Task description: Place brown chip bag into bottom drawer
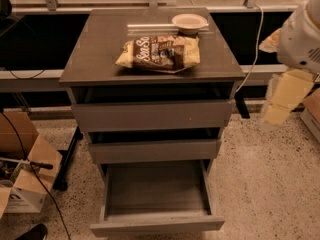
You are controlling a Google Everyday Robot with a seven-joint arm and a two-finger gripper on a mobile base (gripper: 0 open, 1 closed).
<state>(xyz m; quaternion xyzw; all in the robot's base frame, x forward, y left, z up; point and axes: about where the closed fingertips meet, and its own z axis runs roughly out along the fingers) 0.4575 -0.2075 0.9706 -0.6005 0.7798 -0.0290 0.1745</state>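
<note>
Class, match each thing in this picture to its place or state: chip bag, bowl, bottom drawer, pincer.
Things
1. chip bag
2. bowl
3. bottom drawer
4. pincer

Places or states
A. pulled open, lowest in the cabinet
B. in the air, right of the cabinet
C. lying flat in the middle of the cabinet top
D. at the back of the cabinet top, behind the bag

Pairs: 1-C, 2-D, 3-A, 4-B

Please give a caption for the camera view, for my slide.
Brown chip bag on the cabinet top, bottom drawer pulled open, hand hanging at the cabinet's right.
</note>
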